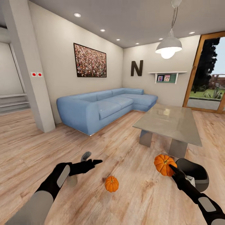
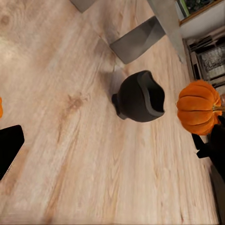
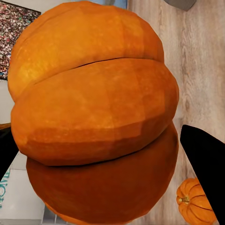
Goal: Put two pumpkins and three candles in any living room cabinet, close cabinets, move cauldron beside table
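Pumpkin hiding right end effector fingertips

A pale wood floor is seen throughout the room. A blue corner sofa is set against off-white walls, below a framed picture. A glass-topped table is lit by a pendant lamp.

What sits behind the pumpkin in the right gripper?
Behind the held pumpkin, the dark cauldron lies on the wood floor by the table. The right gripper hides part of it.
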